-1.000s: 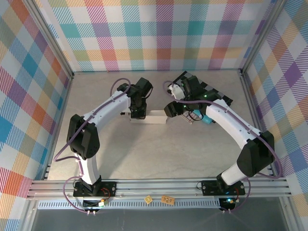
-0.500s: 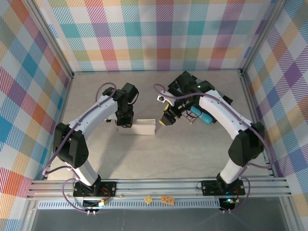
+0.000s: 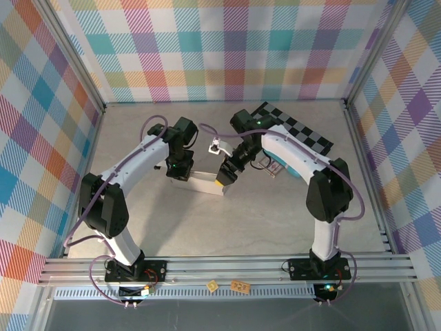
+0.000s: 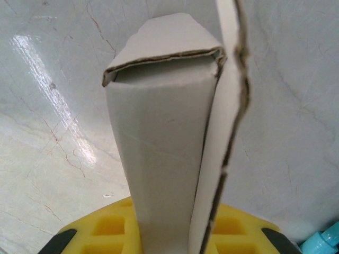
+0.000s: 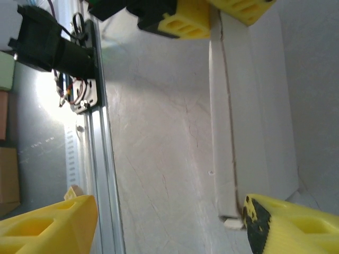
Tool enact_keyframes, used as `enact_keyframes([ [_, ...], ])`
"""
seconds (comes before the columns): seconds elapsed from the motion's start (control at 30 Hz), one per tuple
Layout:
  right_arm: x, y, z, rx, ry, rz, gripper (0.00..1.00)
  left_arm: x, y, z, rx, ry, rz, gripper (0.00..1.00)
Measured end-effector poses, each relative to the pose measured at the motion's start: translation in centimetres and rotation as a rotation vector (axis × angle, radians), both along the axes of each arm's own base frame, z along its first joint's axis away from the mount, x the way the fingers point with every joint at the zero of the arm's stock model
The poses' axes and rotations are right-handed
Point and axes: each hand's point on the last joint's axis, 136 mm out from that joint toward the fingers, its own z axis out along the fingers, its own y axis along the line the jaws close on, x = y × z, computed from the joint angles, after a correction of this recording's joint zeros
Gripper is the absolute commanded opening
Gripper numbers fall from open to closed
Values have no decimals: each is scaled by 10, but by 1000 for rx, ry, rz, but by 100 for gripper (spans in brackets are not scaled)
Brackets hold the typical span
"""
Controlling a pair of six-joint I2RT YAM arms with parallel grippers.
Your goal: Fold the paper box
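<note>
Near the middle of the counter (image 3: 241, 227), a bit toward its far edge, the left fingers (image 3: 178, 169) pinch the left end of the paper box (image 3: 201, 183), likely to hold it steady. At its right end the right fingers (image 3: 224, 176) are wide apart, maybe ready to push a flap.

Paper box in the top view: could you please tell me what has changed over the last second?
The left gripper, gripping the paper box, drew it left and toward the near side. The right gripper followed, uncovering the checkered board. The left grip stayed.
</note>
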Motion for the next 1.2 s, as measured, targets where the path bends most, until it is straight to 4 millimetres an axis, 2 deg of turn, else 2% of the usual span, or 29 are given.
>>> enact_keyframes([
  [0.2, 5, 9, -22, -14, 69, -2, 74, 1, 0, 0, 0, -3, -27, 16],
  [0.4, 13, 13, -40, -78, 40, -9, 76, 5, -4, 0, -12, -8, -29, 16],
  [0.6, 14, 16, -46, -130, -14, -7, 80, 8, -6, 0, -24, -9, -24, 15],
  [0.9, 22, 16, -58, -211, -120, -13, 75, 11, -9, -1, -50, -5, 11, 14],
  [1.1, 26, 17, -80, -269, -215, -11, 73, 13, -10, 0, -75, -1, 36, 14],
  [1.2, 28, 16, -84, -290, -260, -14, 73, 14, -10, 0, -83, 2, 39, 14],
])
